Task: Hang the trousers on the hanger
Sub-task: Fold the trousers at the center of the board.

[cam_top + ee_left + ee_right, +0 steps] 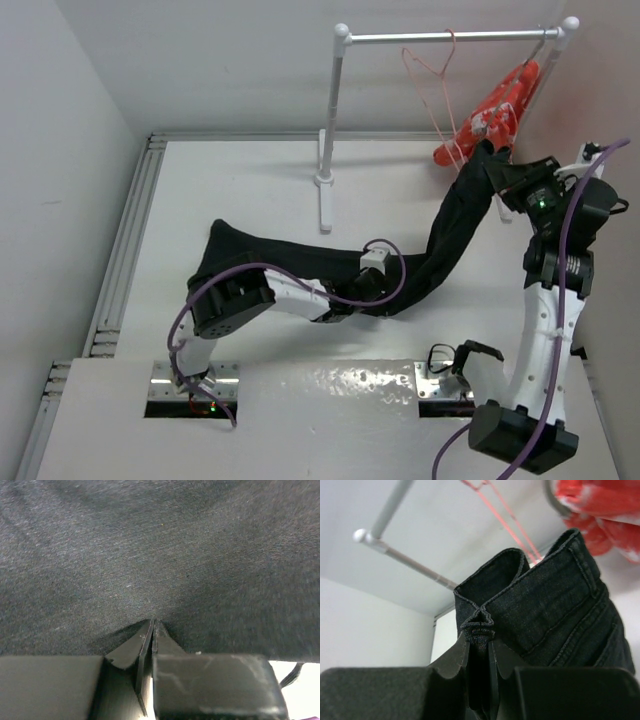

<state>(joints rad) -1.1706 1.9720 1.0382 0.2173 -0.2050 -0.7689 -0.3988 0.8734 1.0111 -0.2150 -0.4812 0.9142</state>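
- You have the trousers (440, 235) stretched as a long black band, from the table (250, 180) at the left rising to the upper right.
- Your left gripper (152, 624) sits low near the middle of that band, its fingers pressed together with dark cloth pinched at their tips.
- Your right gripper (480, 632) is held high, its fingers clamped on a bunched seam at the raised end of the trousers, just below the red bundle (495, 110).
- The hanger (432, 85), thin and pink, hangs by its hook from the rail (450, 37), just left of the bundle and above the lifted cloth. Whether hanger and cloth touch, you cannot tell.
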